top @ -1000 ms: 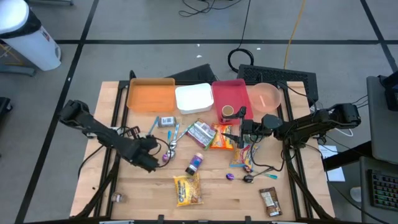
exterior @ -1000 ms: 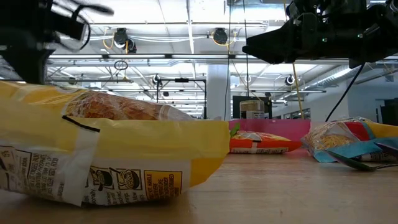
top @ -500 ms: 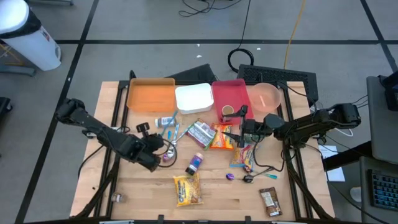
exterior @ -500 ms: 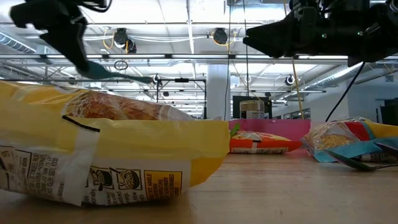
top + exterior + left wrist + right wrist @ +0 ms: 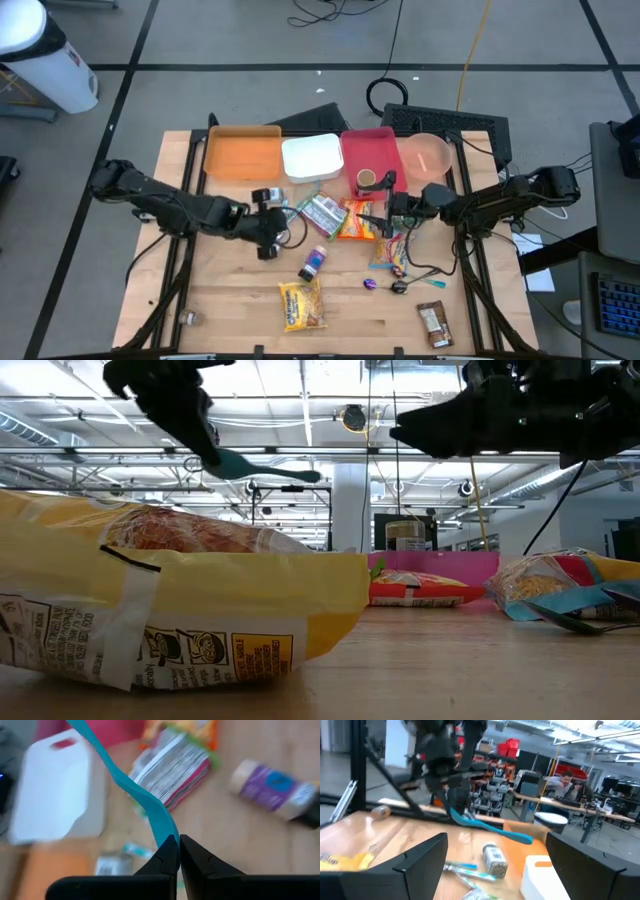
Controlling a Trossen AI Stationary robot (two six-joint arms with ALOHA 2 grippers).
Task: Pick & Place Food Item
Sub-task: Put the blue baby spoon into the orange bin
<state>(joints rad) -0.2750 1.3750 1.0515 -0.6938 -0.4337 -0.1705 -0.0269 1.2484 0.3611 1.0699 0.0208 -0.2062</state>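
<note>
Left gripper [image 5: 178,851] is up off the table [image 5: 220,300], fingers pressed together on the bowl end of a teal spoon [image 5: 131,790], and the spoon sticks out ahead of it, raised in the air; the low view shows it [image 5: 262,468] carried well above the board. From above, that gripper [image 5: 268,222] sits left of centre, with a small can [image 5: 263,195] just beyond it on the far side and a striped packet [image 5: 322,212] to its right. Nearer, a purple bottle [image 5: 314,263] lies on its side, and closer still the yellow bag [image 5: 301,304]. Along the far edge run an orange tray [image 5: 243,153], a white box [image 5: 312,158], a red bin [image 5: 370,152] and a pink bowl [image 5: 428,156]. Right gripper [image 5: 388,214] waits right of centre, raised over the snack packets [image 5: 358,220], fingers spread wide with nothing between them. A brown bar [image 5: 433,323] lies at the near right corner
</note>
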